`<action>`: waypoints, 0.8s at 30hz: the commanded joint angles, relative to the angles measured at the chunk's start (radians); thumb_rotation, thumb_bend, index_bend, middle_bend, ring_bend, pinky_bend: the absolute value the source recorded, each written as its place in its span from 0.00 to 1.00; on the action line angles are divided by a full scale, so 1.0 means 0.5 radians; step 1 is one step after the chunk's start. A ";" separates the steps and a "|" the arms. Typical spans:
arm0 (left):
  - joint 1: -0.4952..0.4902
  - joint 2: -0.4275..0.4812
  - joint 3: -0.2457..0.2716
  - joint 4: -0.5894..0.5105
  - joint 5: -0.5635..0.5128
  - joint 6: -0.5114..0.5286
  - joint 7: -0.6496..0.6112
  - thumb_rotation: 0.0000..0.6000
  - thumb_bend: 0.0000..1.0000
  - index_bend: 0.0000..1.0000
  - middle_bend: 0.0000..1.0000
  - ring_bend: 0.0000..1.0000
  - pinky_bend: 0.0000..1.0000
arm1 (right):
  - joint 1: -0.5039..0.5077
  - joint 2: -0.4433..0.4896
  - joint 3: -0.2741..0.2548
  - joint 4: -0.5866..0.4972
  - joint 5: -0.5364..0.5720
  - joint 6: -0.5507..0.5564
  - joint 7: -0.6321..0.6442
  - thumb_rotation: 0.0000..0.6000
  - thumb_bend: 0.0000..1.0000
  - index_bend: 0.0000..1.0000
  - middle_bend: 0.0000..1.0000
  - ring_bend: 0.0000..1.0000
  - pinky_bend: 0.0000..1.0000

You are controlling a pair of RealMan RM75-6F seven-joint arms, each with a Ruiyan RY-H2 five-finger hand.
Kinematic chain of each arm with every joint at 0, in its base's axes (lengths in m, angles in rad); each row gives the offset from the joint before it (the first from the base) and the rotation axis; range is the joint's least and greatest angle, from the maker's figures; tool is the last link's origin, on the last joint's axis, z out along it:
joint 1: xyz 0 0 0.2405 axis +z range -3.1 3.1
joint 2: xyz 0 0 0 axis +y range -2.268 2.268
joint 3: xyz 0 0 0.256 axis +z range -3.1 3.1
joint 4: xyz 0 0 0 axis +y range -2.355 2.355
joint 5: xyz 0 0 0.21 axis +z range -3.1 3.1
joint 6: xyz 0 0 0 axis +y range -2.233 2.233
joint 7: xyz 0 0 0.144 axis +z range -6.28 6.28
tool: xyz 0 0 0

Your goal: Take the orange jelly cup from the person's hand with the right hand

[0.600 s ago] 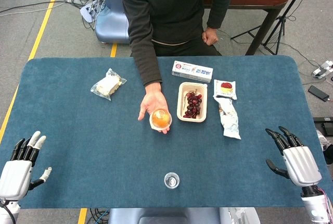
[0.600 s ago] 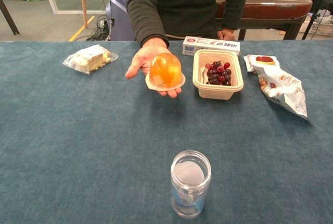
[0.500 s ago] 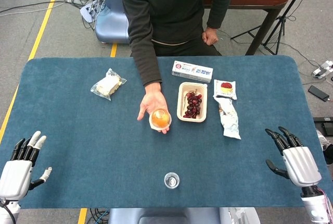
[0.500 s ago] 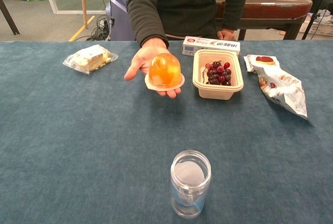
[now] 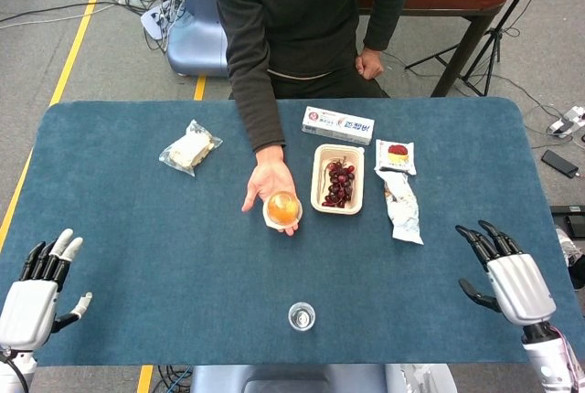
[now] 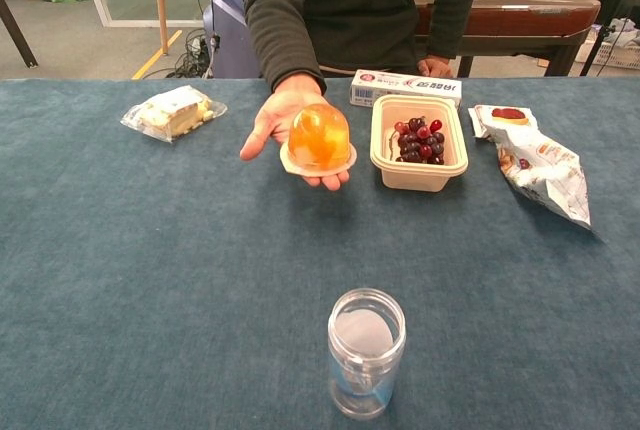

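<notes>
An orange jelly cup [image 5: 282, 207] [image 6: 319, 137] sits upside down on the person's open palm [image 5: 266, 183] [image 6: 279, 115], held out over the middle of the blue table. My right hand [image 5: 509, 276] hovers at the table's near right corner, fingers spread, holding nothing, far to the right of the cup. At the near left corner my left hand [image 5: 35, 289] is also spread and empty. Neither hand shows in the chest view.
A tray of grapes [image 5: 337, 178] [image 6: 419, 143] lies just right of the cup. A snack packet [image 5: 399, 190] [image 6: 532, 161], a white box [image 5: 338, 124] [image 6: 405, 87], a wrapped sandwich [image 5: 189, 147] [image 6: 173, 111] and a clear jar [image 5: 302, 316] [image 6: 366, 351] lie around.
My right hand has shifted slightly left and forward over the table. The person's hand with the cup stays nearly still.
</notes>
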 commanded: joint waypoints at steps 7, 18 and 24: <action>0.007 0.000 0.011 0.010 0.007 0.005 -0.004 1.00 0.30 0.05 0.00 0.00 0.00 | 0.316 0.059 0.113 -0.180 0.000 -0.392 -0.092 1.00 0.24 0.12 0.20 0.08 0.23; 0.038 0.012 0.025 0.025 0.002 0.038 -0.020 1.00 0.30 0.05 0.00 0.00 0.00 | 0.874 -0.108 0.372 -0.171 0.314 -1.059 -0.204 1.00 0.24 0.12 0.16 0.05 0.23; 0.053 0.014 0.027 0.039 -0.007 0.050 -0.037 1.00 0.30 0.05 0.00 0.00 0.00 | 1.144 -0.330 0.486 -0.020 0.534 -1.295 -0.277 1.00 0.24 0.12 0.14 0.03 0.23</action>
